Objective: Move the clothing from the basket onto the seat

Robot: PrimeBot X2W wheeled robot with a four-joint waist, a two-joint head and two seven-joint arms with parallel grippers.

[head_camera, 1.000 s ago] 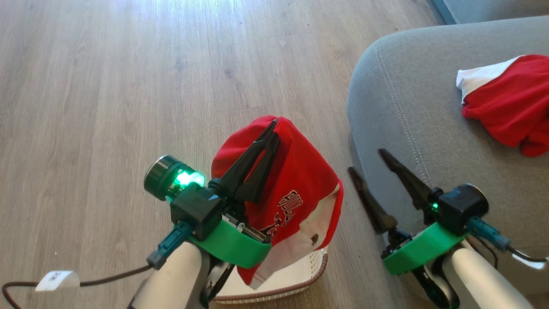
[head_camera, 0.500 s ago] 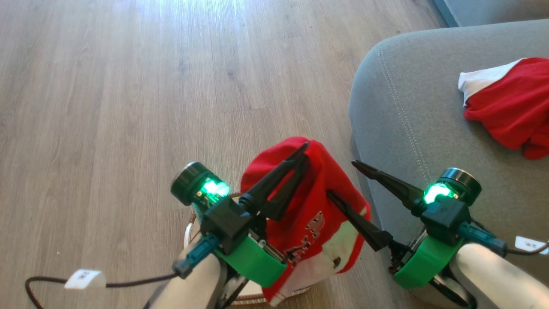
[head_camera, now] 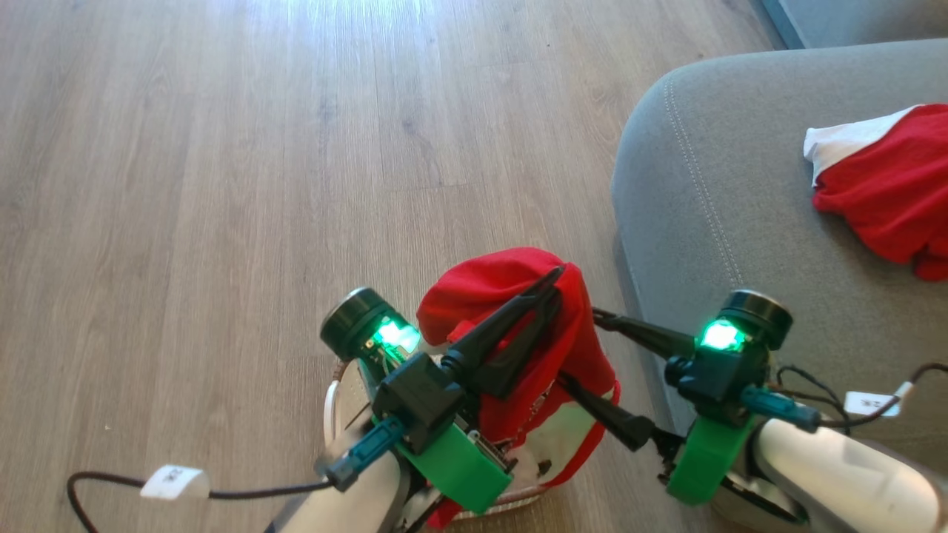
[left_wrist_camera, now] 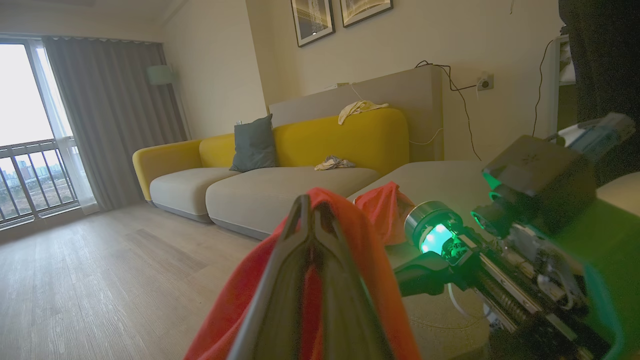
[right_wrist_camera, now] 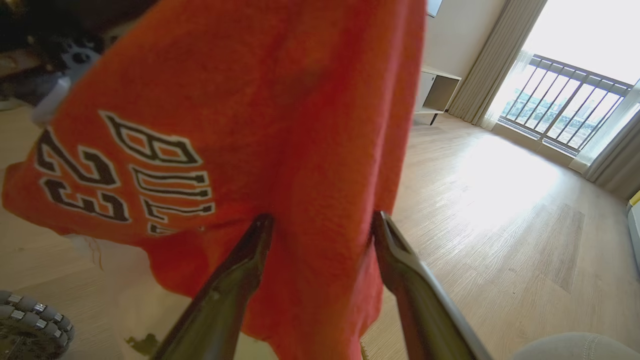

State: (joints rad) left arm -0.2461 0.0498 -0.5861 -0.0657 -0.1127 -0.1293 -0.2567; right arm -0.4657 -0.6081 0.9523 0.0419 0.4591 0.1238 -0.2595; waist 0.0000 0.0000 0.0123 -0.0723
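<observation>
Head view is showing the left pincer (head_camera: 554, 281) squeezing shut on one red garment (head_camera: 492, 289) and holding it up over the basket (head_camera: 337, 396), so it is hanging free. The right pincer (head_camera: 581, 348) is gaping wide with a finger on each side of the cloth, likely getting ready to help. The other red garment (head_camera: 881, 185) is lying on the seat (head_camera: 703, 222).

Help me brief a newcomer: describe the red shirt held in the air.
Start at the grey sofa cushion on the right; left of its rounded corner sits a white basket. Above it a red jersey hangs pinched in the left claw, unlike the red top lying on the cushion.
</observation>
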